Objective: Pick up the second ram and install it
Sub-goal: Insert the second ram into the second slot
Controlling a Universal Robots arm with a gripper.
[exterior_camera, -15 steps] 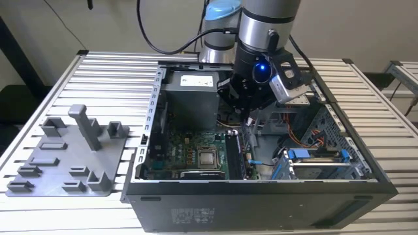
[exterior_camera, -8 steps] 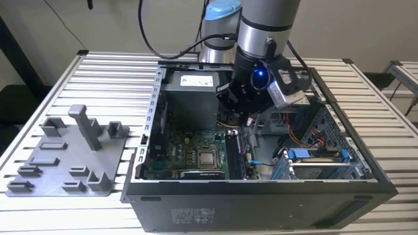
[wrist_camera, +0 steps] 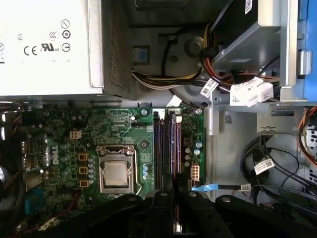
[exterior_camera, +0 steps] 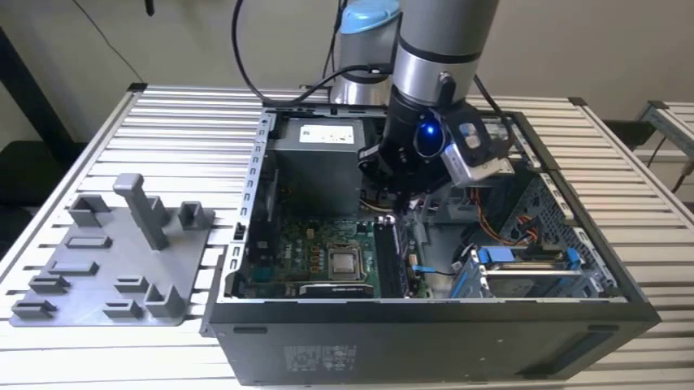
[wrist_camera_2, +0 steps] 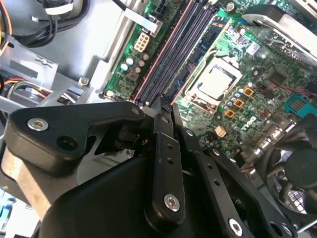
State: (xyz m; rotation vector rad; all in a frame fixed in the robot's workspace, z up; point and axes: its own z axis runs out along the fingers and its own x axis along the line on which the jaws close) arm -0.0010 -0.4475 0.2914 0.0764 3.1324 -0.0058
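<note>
Both wrist views show the claw [wrist_camera_2: 163, 106] clenched over the memory slots [wrist_camera: 166, 148].

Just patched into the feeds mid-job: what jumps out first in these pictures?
The arm reaching down into the open computer case stands out first, its gripper low over the green motherboard. In the second wrist view the gripper sits right at the end of the long memory slots, beside the bare processor. On the exterior view's left, a grey fixture tray with upright posts lies on the slatted table.
</note>
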